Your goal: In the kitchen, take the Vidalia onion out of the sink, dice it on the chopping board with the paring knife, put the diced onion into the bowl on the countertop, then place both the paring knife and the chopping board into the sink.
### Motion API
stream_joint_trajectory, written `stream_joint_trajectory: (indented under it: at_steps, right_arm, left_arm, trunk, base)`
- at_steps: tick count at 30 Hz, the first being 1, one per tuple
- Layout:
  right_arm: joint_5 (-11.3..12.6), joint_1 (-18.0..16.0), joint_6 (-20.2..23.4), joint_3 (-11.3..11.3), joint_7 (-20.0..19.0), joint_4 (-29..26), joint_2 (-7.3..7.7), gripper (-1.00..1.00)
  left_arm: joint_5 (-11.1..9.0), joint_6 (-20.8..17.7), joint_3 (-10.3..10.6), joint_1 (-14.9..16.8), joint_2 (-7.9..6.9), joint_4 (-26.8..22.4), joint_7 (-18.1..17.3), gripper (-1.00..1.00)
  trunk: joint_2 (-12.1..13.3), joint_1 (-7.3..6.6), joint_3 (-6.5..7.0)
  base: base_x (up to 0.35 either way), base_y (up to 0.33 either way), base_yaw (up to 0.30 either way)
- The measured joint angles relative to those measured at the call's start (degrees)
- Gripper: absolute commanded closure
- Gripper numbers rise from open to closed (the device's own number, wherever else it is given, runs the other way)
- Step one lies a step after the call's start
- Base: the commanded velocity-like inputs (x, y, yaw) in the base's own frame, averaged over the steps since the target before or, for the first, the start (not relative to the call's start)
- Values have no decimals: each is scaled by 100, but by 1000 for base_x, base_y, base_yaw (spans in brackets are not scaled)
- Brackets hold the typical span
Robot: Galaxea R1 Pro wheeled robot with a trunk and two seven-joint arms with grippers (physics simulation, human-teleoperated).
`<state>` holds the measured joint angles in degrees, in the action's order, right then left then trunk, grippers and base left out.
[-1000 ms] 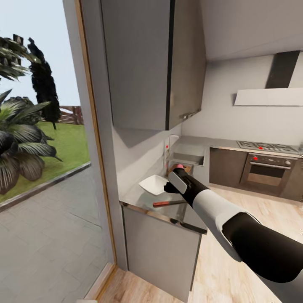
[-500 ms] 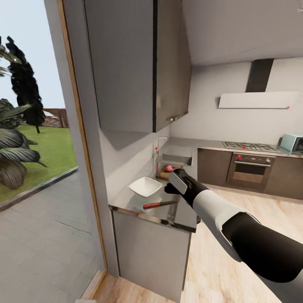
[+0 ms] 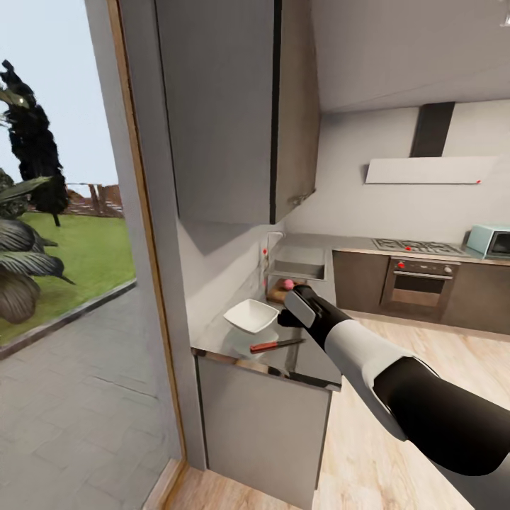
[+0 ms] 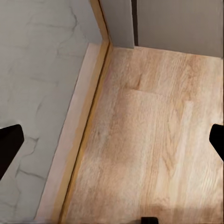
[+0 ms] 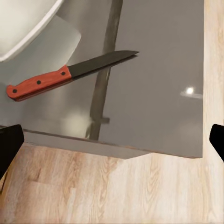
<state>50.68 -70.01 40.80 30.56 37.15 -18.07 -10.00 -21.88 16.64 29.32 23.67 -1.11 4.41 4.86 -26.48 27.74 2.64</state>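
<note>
The Vidalia onion [image 3: 287, 284] sits on the chopping board [image 3: 278, 290] beside the sink [image 3: 300, 263], at the far end of the desk [image 3: 234, 338]. Nearer lie the white bowl [image 3: 251, 315] and, just beside it, the paring knife [image 5: 65, 75], flat with its red handle toward the bowl. The right hand [image 5: 112, 140] hovers above the desk edge, fingers spread wide. The left hand [image 4: 112, 140] is spread over the wood floor [image 4: 140, 149].

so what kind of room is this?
A home kitchen, next to a garden doorway: built-in oven under a gas hob, a sink, and a countertop holding a paring knife.
</note>
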Motion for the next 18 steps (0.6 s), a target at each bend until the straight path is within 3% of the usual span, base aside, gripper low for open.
stream_joint_trajectory:
  at_steps: [3,6,18]
  right_arm:
    - [1,0,-1,0,1,97,0,-100]
    - [2,0,-1,2,-4,161,0,-100]
    - [3,0,-2,1,2,192,0,-100]
  left_arm:
    - [1,-464,0,-11,-4,-1,-280,-100]
    - [-4,-676,-2,-27,-17,5,-384,-100]
    - [-5,-946,0,-103,0,6,-438,-100]
  trunk:
    - [0,0,0]
    - [0,0,0]
    - [1,0,-63]
  base:
    - [0,27,-1]
    - [0,9,0]
    - [0,1,0]
